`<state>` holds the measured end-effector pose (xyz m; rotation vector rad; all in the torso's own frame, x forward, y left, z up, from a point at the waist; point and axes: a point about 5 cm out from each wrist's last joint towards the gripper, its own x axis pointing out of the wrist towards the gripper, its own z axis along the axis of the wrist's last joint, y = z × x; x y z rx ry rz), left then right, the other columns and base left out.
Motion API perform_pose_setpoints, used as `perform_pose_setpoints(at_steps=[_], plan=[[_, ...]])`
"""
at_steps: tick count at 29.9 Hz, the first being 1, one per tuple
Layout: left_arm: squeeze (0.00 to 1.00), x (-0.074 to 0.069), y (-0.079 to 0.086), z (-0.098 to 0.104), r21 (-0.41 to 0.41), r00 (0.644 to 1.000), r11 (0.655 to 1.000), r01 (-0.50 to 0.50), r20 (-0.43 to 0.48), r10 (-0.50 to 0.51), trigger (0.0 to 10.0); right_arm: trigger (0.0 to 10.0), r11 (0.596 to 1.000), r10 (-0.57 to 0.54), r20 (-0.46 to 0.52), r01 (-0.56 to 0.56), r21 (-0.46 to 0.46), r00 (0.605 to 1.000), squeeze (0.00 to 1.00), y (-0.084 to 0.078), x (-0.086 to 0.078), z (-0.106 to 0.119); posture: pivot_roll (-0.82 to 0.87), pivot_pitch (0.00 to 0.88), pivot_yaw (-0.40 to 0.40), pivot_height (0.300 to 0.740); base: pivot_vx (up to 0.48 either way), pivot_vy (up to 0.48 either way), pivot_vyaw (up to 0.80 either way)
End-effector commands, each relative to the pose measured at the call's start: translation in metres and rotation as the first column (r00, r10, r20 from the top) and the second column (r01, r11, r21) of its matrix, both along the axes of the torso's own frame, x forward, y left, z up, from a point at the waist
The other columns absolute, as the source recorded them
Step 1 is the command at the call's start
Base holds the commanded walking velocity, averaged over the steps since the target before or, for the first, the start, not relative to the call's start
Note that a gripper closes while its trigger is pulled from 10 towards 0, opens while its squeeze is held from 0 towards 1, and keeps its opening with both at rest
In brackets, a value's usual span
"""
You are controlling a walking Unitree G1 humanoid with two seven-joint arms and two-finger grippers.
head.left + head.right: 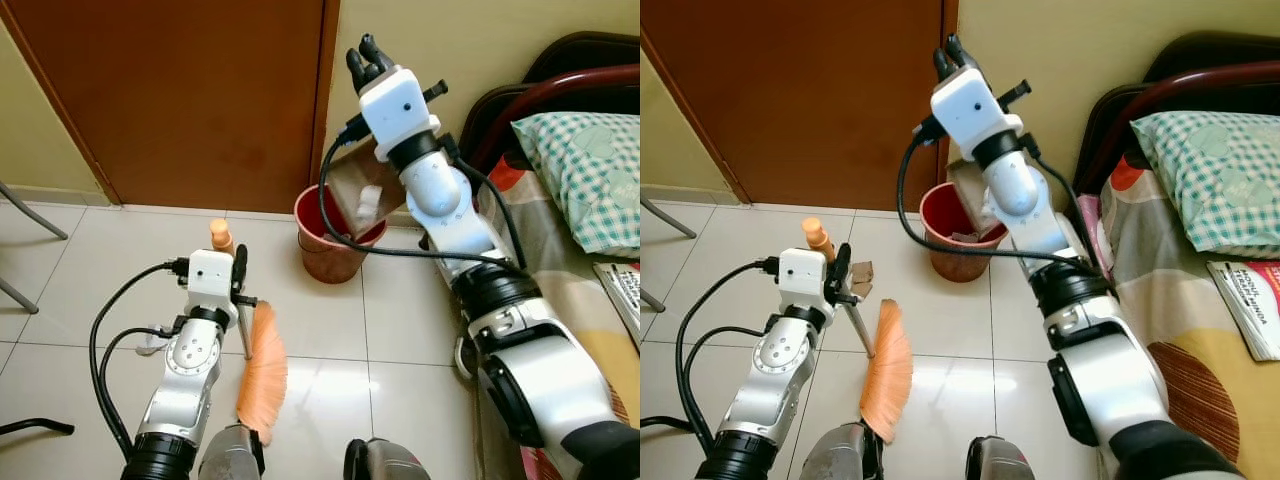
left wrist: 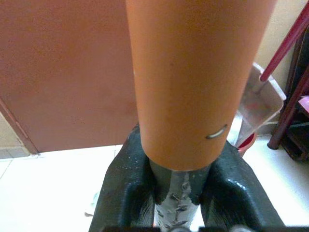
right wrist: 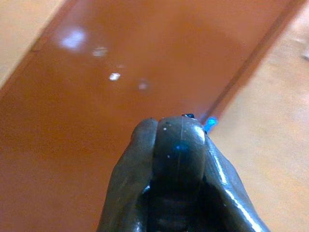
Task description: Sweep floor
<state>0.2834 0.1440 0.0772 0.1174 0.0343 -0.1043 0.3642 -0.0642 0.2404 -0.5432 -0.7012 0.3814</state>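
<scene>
Here the left gripper (image 1: 238, 268) is low over the white tiled floor (image 1: 90, 270), fingers clamped on the broom (image 1: 262, 372). In the left wrist view both black fingers (image 2: 123, 193) press against the grey shaft just below the orange handle grip (image 2: 193, 72), no gap visible. Orange grip end (image 1: 221, 236) pokes up beyond the gripper; thin metal shaft (image 1: 246, 335) runs down to the orange bristle head, which lies on the tiles close to the robot's legs, between the two arms.

Right gripper (image 1: 368, 58) is raised high in front of the brown wooden door (image 1: 190, 90) and the yellow wall. Its two black fingers (image 3: 176, 159) are closed on the end of the dustpan's handle.

Red bucket (image 1: 325, 245) stands on the floor by the wall just right of the door, partly behind the right arm's black cable. A beige dustpan (image 2: 256, 99) with a red handle (image 2: 285, 43) is held by the right gripper, tipped over the bucket; exact contact hard to tell. Small scrap of litter (image 1: 862, 272) on the tiles just beside the left gripper.

Bed on the right with a patterned sheet (image 1: 1170, 300), green checked pillow (image 1: 1220, 170), dark headboard (image 1: 1200, 60), and a book (image 1: 1250, 300) near the edge.
</scene>
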Motion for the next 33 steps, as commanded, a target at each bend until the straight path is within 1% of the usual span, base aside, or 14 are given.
perform_pose_setpoints(at_steps=[1,7,10,11,12,14,18,19,20,21,22,26,28,33], plan=[[0.0,-0.005,0.004,-0.015,0.039,0.997,0.999,-0.009,-0.072,0.012,10.0,10.0,0.999,0.027,0.076,-0.025,-0.031,0.997,0.0,0.003,-0.004,0.007,0.0,0.066,-0.063,0.74,0.0,0.0,0.0],[0.0,-0.003,0.004,-0.015,0.043,0.998,0.999,-0.008,-0.069,0.011,10.0,10.0,1.0,0.022,0.156,-0.021,-0.008,0.988,0.0,0.003,-0.007,0.018,0.0,0.065,-0.06,0.74,0.0,0.0,0.0],[0.0,-0.002,0.004,-0.015,0.046,0.998,0.999,-0.008,-0.067,0.011,10.0,10.0,0.996,0.018,0.197,-0.033,0.077,0.98,0.0,0.001,-0.008,0.037,0.0,0.064,-0.06,0.74,0.0,0.0,0.0],[0.0,-0.002,0.005,-0.015,0.048,0.998,0.999,-0.009,-0.066,0.012,10.0,10.0,0.988,0.021,0.219,-0.053,0.143,0.975,0.0,0.001,-0.01,0.052,0.0,0.064,-0.057,0.74,0.0,0.0,0.0],[0.0,-0.002,0.005,-0.015,0.048,0.998,0.999,-0.009,-0.066,0.012,10.0,10.0,0.988,0.021,0.219,-0.053,0.143,0.975,0.0,0.001,-0.01,0.052,0.0,0.064,-0.057,0.74,0.0,0.0,0.0],[0.0,-0.001,0.006,-0.014,0.051,0.998,0.999,-0.01,-0.064,0.013,10.0,10.0,0.963,0.032,0.228,-0.091,0.255,0.973,0.0,0.002,-0.013,0.074,0.0,0.063,-0.057,0.74,0.0,0.0,0.0],[0.0,-0.001,0.007,-0.015,0.057,0.998,0.998,-0.012,-0.063,0.015,10.0,10.0,0.92,0.058,0.185,-0.124,0.372,0.981,0.0,0.001,-0.014,0.085,0.0,0.062,-0.056,0.74,0.0,0.0,0.0],[0.0,-0.001,0.007,-0.015,0.065,0.998,0.998,-0.014,-0.066,0.018,10.0,10.0,0.889,0.076,0.125,-0.124,0.441,0.989,0.0,0.0,-0.012,0.084,0.0,0.061,-0.056,0.74,0.0,0.0,0.0],[0.0,-0.001,0.007,-0.015,0.065,0.998,0.998,-0.014,-0.066,0.018,10.0,10.0,0.889,0.076,0.125,-0.124,0.441,0.989,0.0,0.0,-0.012,0.084,0.0,0.061,-0.056,0.74,0.0,0.0,0.0],[0.0,-0.001,0.008,-0.015,0.071,0.998,0.997,-0.014,-0.066,0.018,10.0,10.0,0.859,0.102,0.069,-0.123,0.497,0.992,0.0,-0.002,-0.01,0.079,0.0,0.06,-0.054,0.74,0.0,0.0,0.0],[0.0,-0.001,0.008,-0.015,0.071,0.998,0.997,-0.014,-0.066,0.018,10.0,10.0,0.859,0.102,0.069,-0.123,0.497,0.992,0.0,-0.002,-0.01,0.079,0.0,0.06,-0.054,0.74,0.0,0.0,0.0],[0.0,-0.001,0.009,-0.015,0.076,0.998,0.997,-0.015,-0.066,0.02,10.0,10.0,0.836,0.123,-0.05,-0.077,0.543,0.991,0.0,-0.008,-0.01,0.055,0.0,0.057,-0.049,0.74,0.0,0.0,0.0],[0.0,-0.001,0.01,-0.017,0.091,0.996,0.996,-0.02,-0.085,0.028,10.0,10.0,0.824,0.095,-0.166,0.016,0.567,0.982,0.0,-0.016,-0.01,0.029,0.0,0.058,-0.043,0.74,0.0,0.0,0.0],[0.0,-0.003,0.012,-0.019,0.107,0.995,0.994,-0.014,-0.101,0.025,10.0,10.0,0.8,0.052,-0.311,0.146,0.582,0.949,0.0,-0.031,-0.014,-0.014,0.0,0.061,-0.038,0.74,0.0,0.0,0.0]])
